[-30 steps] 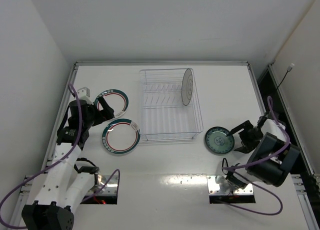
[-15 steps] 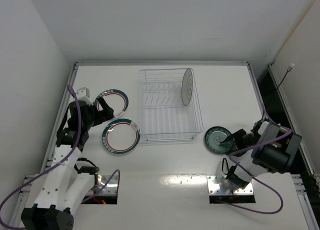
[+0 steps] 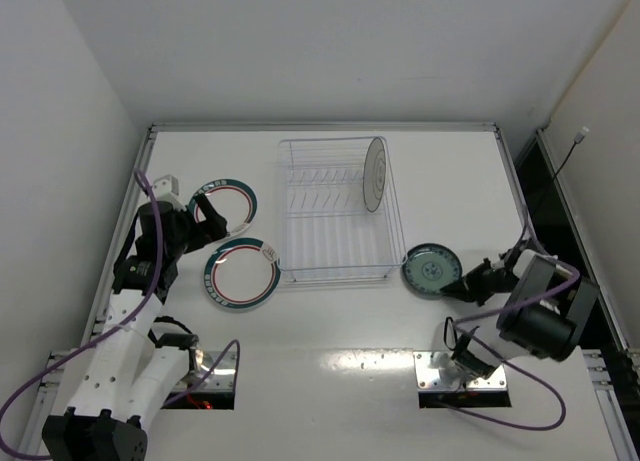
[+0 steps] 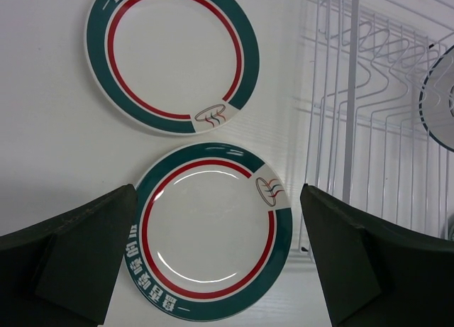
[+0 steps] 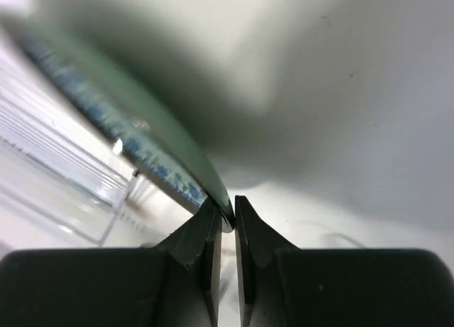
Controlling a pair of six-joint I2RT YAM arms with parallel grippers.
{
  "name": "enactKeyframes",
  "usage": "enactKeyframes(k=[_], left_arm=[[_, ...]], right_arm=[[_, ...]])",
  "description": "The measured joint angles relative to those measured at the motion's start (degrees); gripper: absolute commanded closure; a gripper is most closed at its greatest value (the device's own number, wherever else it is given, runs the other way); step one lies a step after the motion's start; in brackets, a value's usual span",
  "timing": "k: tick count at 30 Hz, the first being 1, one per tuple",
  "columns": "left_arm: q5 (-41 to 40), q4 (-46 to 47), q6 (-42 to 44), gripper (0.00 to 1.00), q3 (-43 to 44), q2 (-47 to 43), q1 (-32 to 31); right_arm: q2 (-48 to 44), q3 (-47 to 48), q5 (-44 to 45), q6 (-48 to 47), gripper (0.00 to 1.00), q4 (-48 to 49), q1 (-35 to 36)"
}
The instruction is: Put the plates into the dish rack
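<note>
My right gripper [image 3: 461, 284] [image 5: 225, 220] is shut on the near right rim of the teal patterned plate [image 3: 430, 269] [image 5: 135, 139], which tilts up off the table just right of the dish rack [image 3: 335, 209]. One pale plate [image 3: 375, 173] stands upright in the rack's far right end. Two green-rimmed plates with red rings lie flat left of the rack, one farther [image 3: 227, 204] [image 4: 172, 56] and one nearer [image 3: 241, 273] [image 4: 213, 240]. My left gripper [image 3: 210, 221] [image 4: 216, 259] hangs open above the nearer one, touching nothing.
The clear rack [image 4: 369, 128] has rows of thin tines. White walls enclose the table on three sides. Two metal mounting plates [image 3: 450, 369] sit at the near edge by the arm bases.
My right gripper swung in low, closed on the teal plate's rim and tipped it up and slightly toward the rack. The left arm has not moved.
</note>
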Motion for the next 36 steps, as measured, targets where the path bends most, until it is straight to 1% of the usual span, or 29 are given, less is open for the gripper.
enactKeyframes(k=[1,3,6,9,11,13,15,17,21,24,26,27,29,32,36], left_arm=[[0.0,0.0,0.0,0.00,0.0,0.2,0.0],[0.0,0.0,0.0,0.00,0.0,0.4,0.0],[0.0,0.0,0.0,0.00,0.0,0.6,0.0],[0.0,0.0,0.0,0.00,0.0,0.9,0.0],[0.2,0.0,0.0,0.00,0.0,1.4,0.0],[0.2,-0.1,0.0,0.00,0.0,2.1,0.0],[0.2,-0.1,0.0,0.00,0.0,2.3,0.0],[0.3,-0.1,0.0,0.00,0.0,2.3,0.0],[0.2,-0.1,0.0,0.00,0.0,2.3,0.0],[0.2,-0.1,-0.1,0.00,0.0,2.3,0.0],[0.2,-0.1,-0.1,0.00,0.0,2.3,0.0],[0.2,-0.1,-0.1,0.00,0.0,2.3,0.0],[0.1,-0.1,-0.1,0.00,0.0,2.3,0.0],[0.0,-0.1,-0.2,0.00,0.0,2.6,0.0],[0.2,-0.1,-0.3,0.00,0.0,2.9,0.0]], right_arm=[[-3.2,1.0,1.4,-0.2,1.00,-1.7,0.2],[-9.0,6.2,5.5,-0.5,1.00,-4.8,1.3],[-18.3,13.8,12.3,0.0,1.00,-4.5,3.8],[-27.3,20.0,18.1,0.9,1.00,-5.1,8.0],[-30.1,25.3,22.3,1.3,1.00,-6.5,11.8],[-30.4,30.1,26.6,1.6,1.00,-7.6,15.8],[-29.6,35.0,31.9,2.1,1.00,-9.0,21.3],[-27.3,40.5,37.7,2.7,1.00,-11.2,28.5],[-18.8,52.8,50.5,4.1,1.00,-13.6,44.5],[-10.1,62.2,60.3,5.7,1.00,-16.4,55.6],[-1.4,71.1,67.2,7.0,1.00,-19.8,62.1],[0.4,72.6,68.1,7.1,1.00,-20.1,63.2],[7.9,79.8,72.5,7.9,1.00,-24.1,66.2],[17.5,88.6,77.7,8.5,1.00,-28.3,68.8],[26.4,94.9,82.8,8.7,1.00,-32.8,70.6]])
